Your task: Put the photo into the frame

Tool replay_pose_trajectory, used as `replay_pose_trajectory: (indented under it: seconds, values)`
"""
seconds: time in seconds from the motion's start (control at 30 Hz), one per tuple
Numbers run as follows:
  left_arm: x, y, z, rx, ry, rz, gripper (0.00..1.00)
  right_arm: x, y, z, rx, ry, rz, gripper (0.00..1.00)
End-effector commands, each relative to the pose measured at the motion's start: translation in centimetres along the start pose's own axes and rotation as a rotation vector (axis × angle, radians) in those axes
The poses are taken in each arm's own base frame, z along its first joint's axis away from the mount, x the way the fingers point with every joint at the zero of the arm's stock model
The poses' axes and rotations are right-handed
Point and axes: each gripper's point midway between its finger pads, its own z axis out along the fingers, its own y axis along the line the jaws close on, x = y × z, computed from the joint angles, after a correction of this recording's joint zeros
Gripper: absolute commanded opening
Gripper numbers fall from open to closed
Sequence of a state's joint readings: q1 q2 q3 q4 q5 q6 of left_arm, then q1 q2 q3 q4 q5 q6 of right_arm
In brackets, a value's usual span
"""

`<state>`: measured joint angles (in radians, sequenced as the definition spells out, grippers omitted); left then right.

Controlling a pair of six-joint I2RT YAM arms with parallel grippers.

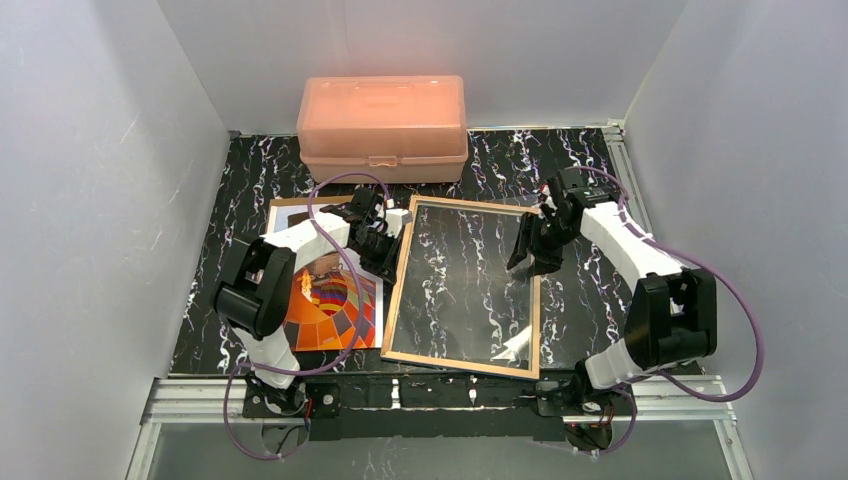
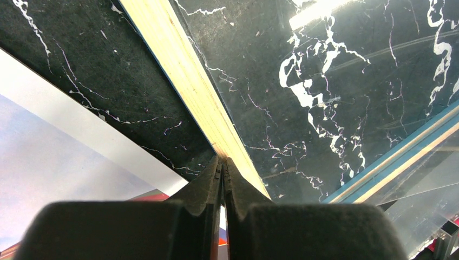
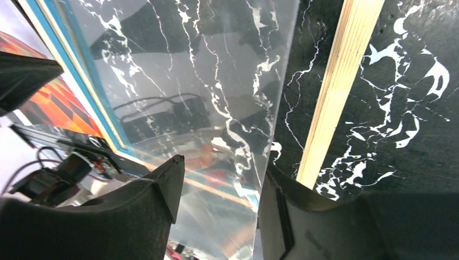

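The frame (image 1: 460,366) lies in the middle of the table, tan wood edges up, with a clear pane (image 1: 465,290) across it showing the marble beneath. The photo (image 1: 330,310) lies flat to its left, partly under my left arm. My left gripper (image 1: 385,248) is shut, its tips (image 2: 223,160) against the frame's left wooden strip (image 2: 184,70); I see nothing between them. The photo's pale sky (image 2: 43,151) fills that view's left. My right gripper (image 1: 530,258) stands open (image 3: 223,165) astride the pane's (image 3: 205,81) right edge, just inside the wooden strip (image 3: 335,86). The photo's orange (image 3: 54,103) shows at far left.
A salmon-pink plastic box (image 1: 383,125) stands shut at the back of the table, behind the frame. Grey walls close in both sides. A metal rail (image 1: 440,395) with the arm bases runs along the near edge.
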<state>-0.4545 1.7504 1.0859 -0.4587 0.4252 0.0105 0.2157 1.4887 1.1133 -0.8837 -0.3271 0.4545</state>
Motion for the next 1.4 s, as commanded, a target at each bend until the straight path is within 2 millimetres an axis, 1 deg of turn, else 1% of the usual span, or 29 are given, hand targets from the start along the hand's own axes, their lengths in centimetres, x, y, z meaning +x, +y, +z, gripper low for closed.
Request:
replay_pose_trajectory:
  seconds: [0.0,0.17,0.3,0.37,0.53,0.73,0.87,0.97,1.13,1.17,1.3,1.37]
  values:
    - [1.9,1.7,0.4,-0.078,0.057,0.02,0.01,-0.8,-0.1,-0.6,0.083,-0.026,-0.065,0.6]
    - [1.9,1.7,0.4,-0.078,0.055,0.021,0.01,-1.2,-0.6,-0.1,0.133,-0.023,-0.087,0.63]
    - [2.0,1.7,0.5,-0.076,0.058,0.021,0.01,-1.3,-0.6,0.2,0.17,-0.02,-0.118,0.65]
    - [1.9,1.7,0.5,-0.076,0.057,0.021,0.01,-1.4,-0.5,0.3,0.186,-0.016,-0.129,0.7]
    - [1.9,1.6,0.5,-0.073,0.056,0.024,0.01,-1.7,0.2,0.8,0.191,-0.032,-0.144,0.71]
    - [1.9,1.7,0.5,-0.074,0.053,0.03,0.01,-1.7,0.5,1.8,0.221,-0.014,-0.17,0.73]
    - [1.8,1.8,0.5,-0.074,0.049,0.028,0.0,-2.1,0.4,1.7,0.251,-0.029,-0.189,0.81]
    - [1.9,1.8,0.5,-0.073,0.05,0.026,0.0,-2.2,0.1,1.7,0.275,-0.029,-0.203,0.84]
    - [1.8,1.8,0.4,-0.075,0.048,0.026,0.0,-1.8,-0.8,2.2,0.31,-0.007,-0.215,0.86]
    - [1.8,1.8,0.4,-0.074,0.048,0.025,0.0,-1.9,-1.2,2.3,0.333,-0.012,-0.219,0.87]
    - [1.7,1.7,0.4,-0.07,0.048,0.021,0.0,-1.6,-2.0,3.1,0.355,-0.001,-0.222,0.88]
    - [1.8,1.7,0.4,-0.069,0.049,0.019,0.0,-1.5,-2.0,3.5,0.345,0.005,-0.222,0.89]
